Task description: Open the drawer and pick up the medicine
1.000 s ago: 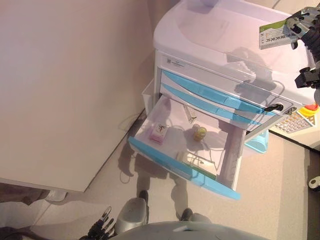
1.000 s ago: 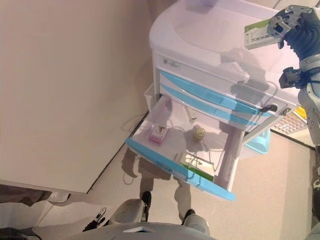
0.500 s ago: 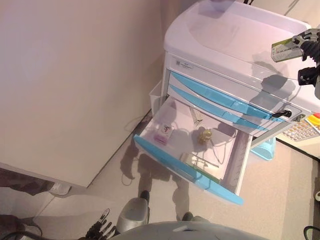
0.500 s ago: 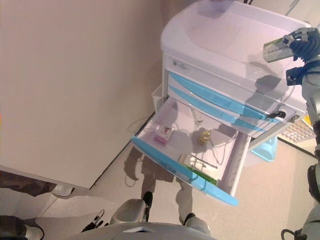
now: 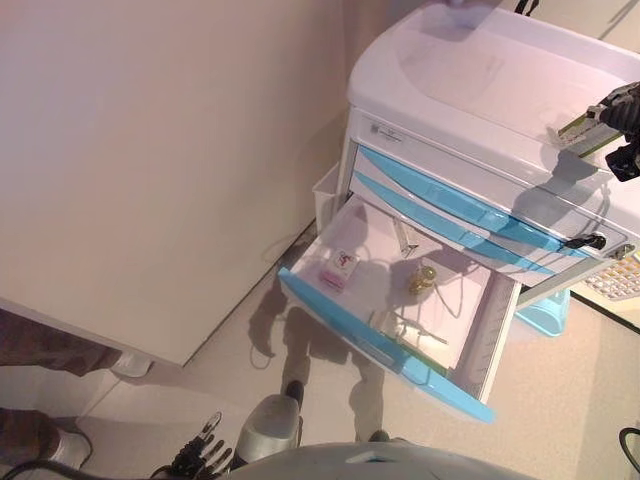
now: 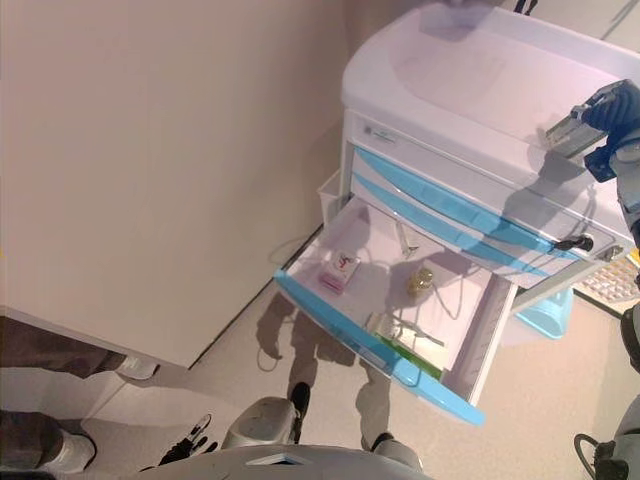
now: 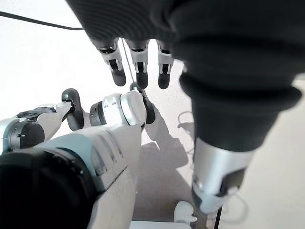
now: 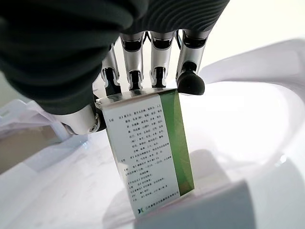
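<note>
Pinching the green-and-white medicine box point(image 8: 151, 152) between fingers point(image 8: 190, 81) and thumb, the right hand point(image 6: 612, 108) holds it above the cabinet top point(image 5: 470, 75), so it is not yet set down. The left hand point(image 7: 138, 64) hangs low with relaxed fingers, holding nothing. The drawer point(image 5: 385, 345) stands pulled out; inside lie a pink box point(image 5: 339, 270), a small yellow bottle point(image 5: 422, 279) and a green packet point(image 6: 415, 357).

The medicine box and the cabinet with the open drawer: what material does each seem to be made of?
The medicine box, pinched in the right robot hand, looks like thin printed cardboard: flat faces, sharp folded edges, white with a green side. The cabinet seems to be moulded plastic, white and slightly glossy, with rounded corners. Its open drawer has a light blue front, probably plastic too.
</note>
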Available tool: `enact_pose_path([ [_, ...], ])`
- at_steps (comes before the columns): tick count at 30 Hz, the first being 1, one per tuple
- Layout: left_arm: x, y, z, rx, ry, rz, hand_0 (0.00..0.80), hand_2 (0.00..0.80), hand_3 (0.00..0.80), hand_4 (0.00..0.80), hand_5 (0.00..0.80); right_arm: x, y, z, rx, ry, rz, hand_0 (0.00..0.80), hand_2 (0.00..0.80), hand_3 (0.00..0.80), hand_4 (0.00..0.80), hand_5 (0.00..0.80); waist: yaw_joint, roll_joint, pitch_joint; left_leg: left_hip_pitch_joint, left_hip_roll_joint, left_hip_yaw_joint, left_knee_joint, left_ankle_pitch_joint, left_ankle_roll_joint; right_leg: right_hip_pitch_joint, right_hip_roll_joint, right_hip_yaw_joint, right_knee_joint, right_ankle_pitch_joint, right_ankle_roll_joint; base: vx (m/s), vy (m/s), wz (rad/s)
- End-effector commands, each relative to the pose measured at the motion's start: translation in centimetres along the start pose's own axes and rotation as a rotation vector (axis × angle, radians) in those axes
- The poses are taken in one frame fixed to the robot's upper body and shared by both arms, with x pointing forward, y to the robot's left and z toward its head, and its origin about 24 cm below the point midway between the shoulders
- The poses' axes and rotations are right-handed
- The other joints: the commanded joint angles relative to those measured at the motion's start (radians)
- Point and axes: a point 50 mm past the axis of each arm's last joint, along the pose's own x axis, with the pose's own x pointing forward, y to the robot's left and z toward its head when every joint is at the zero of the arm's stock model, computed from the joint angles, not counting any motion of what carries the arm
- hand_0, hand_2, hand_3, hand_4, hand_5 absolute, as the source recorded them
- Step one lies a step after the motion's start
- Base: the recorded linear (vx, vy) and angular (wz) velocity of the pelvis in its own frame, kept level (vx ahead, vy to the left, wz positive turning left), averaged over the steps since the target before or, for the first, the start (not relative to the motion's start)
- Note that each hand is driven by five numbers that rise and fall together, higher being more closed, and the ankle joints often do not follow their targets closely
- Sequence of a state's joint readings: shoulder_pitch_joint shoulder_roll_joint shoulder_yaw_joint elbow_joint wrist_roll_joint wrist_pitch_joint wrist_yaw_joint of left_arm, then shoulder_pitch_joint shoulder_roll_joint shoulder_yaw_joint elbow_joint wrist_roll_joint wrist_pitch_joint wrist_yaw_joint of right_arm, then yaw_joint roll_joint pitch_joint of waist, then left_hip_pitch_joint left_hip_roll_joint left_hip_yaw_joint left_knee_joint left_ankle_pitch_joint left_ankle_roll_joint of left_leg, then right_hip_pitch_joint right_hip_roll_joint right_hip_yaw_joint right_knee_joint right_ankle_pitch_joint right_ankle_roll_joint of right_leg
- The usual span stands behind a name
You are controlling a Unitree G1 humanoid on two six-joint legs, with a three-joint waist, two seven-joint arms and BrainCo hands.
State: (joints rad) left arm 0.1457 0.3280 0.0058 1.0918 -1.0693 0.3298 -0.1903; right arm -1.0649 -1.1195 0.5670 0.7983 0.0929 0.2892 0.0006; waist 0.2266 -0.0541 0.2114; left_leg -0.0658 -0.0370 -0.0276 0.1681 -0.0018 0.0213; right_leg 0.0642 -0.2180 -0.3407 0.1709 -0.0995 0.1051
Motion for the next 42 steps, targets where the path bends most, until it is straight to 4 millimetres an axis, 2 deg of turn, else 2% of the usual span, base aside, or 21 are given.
enact_pose_path([
  [1, -0.7, 1.2, 0.5, 0.039, 0.017, 0.037, 0.0, 0.0, 0.0, 0.0, 0.0, -0.3, -4.0, 1.3, -0.16, -0.025, -0.112, 0.8, 0.8, 0.8, 0.8, 0.8, 0.043, -0.005, -0.001, 0.055, 0.028, -0.021, -0.021, -0.054, -0.005, -0.034, -0.065, 0.006, 0.09, 0.059, 0.027, 0.0, 0.0, 0.0],
  [7, -0.8, 1.2, 0.7, 0.039, 0.014, 0.031, 0.0, 0.0, 0.0, 0.0, 0.0, -0.2, -4.2, 0.7, -0.374, 0.017, -0.125, 0.8, 0.8, 0.8, 0.8, 0.8, 0.052, -0.004, 0.012, 0.046, 0.027, -0.025, -0.009, -0.057, -0.003, -0.038, -0.067, 0.008, 0.092, 0.052, 0.026, 0.011, 0.007, 0.01],
  [14, -0.8, 0.9, 1.1, 0.055, 0.008, 0.018, 0.0, 0.0, 0.0, 0.0, 0.0, -0.1, -4.4, 0.7, -0.454, 0.045, -0.117, 0.8, 0.8, 0.8, 0.8, 0.8, 0.059, -0.008, 0.029, 0.034, 0.032, -0.027, 0.001, -0.058, -0.004, -0.043, -0.067, 0.007, 0.094, 0.052, 0.03, 0.0, 0.0, 0.0],
  [15, -0.8, 0.9, 1.1, 0.055, 0.008, 0.018, 0.0, 0.0, 0.0, 0.0, 0.0, -0.1, -4.4, 0.7, -0.454, 0.051, -0.117, 0.656, 0.656, 0.656, 0.656, 0.656, 0.06, -0.008, 0.03, 0.034, 0.032, -0.027, 0.001, -0.058, -0.004, -0.043, -0.067, 0.006, 0.094, 0.051, 0.029, 0.0, 0.0, 0.0],
  [16, -0.8, 0.8, 1.1, 0.055, 0.007, 0.02, 0.0, 0.0, 0.0, 0.0, 0.0, -0.1, -4.5, 0.5, -0.459, 0.06, -0.135, 0.398, 0.398, 0.398, 0.398, 0.398, 0.061, -0.008, 0.032, 0.033, 0.032, -0.029, 0.003, -0.058, -0.004, -0.043, -0.067, 0.007, 0.094, 0.052, 0.029, 0.0, 0.0, 0.0],
  [17, -0.8, 0.8, 1.0, 0.056, 0.007, 0.021, 0.0, 0.0, 0.0, 0.0, 0.0, -0.1, -4.5, 0.4, -0.458, 0.067, -0.129, 0.0, 0.0, 0.0, 0.0, 0.0, 0.062, -0.008, 0.033, 0.033, 0.031, -0.03, 0.004, -0.059, -0.003, -0.043, -0.068, 0.007, 0.095, 0.052, 0.029, 0.0, 0.0, 0.0],
  [31, -0.8, 0.9, 0.9, 0.068, 0.021, 0.014, 0.0, 0.0, 0.0, 0.0, 0.0, -0.2, -5.4, 0.8, -0.397, 0.067, -0.221, 0.0, 0.0, 0.0, 0.0, 0.0, 0.056, 0.001, 0.024, 0.042, 0.031, -0.025, -0.006, -0.059, -0.002, -0.04, -0.068, 0.015, 0.09, 0.053, 0.029, -0.001, 0.0, 0.01],
  [42, -0.8, 1.1, 0.5, 0.06, 0.028, 0.028, 0.0, 0.0, 0.0, 0.0, 0.0, -0.5, -6.8, 2.3, -0.318, 0.017, -0.326, 0.0, 0.0, 0.0, 0.0, 0.0, 0.036, 0.001, 0.002, 0.061, 0.037, -0.004, -0.029, -0.054, -0.004, -0.038, -0.064, 0.025, 0.082, 0.065, 0.032, -0.005, -0.005, -0.01],
])
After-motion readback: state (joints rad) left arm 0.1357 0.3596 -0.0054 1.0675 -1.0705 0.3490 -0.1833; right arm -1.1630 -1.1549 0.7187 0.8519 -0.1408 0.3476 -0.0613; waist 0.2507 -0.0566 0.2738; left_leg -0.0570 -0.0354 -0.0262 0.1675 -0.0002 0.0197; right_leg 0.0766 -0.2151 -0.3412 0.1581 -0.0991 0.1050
